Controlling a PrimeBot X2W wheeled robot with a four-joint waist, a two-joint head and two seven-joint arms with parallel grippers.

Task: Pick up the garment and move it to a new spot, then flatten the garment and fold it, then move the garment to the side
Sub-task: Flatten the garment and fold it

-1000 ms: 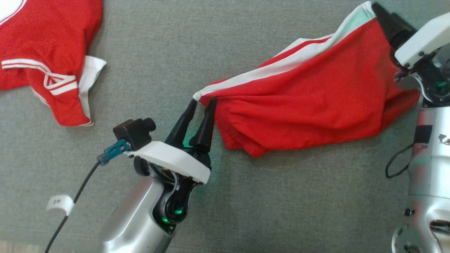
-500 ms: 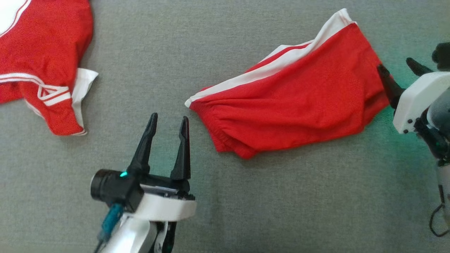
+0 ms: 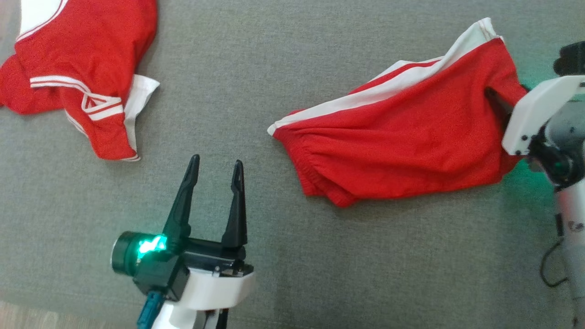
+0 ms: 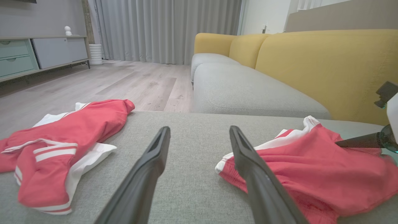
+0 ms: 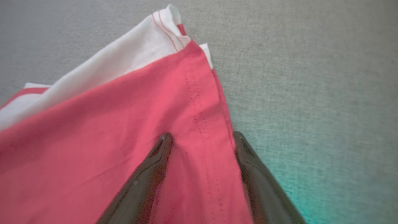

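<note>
Left claw [image 3: 215,161] wide, clear of shorts [image 3: 402,137]; right claw [image 5: 202,135] wide, astride them.

Long black fingers [image 3: 182,210]; white shell [image 3: 215,288] behind the left gripper [image 3: 215,161], green-lit black camera [image 3: 132,260] and teal plug [image 3: 150,313]; silver forearm [image 3: 571,224], black cable [image 3: 543,269] behind the right gripper [image 5: 202,134].
</note>
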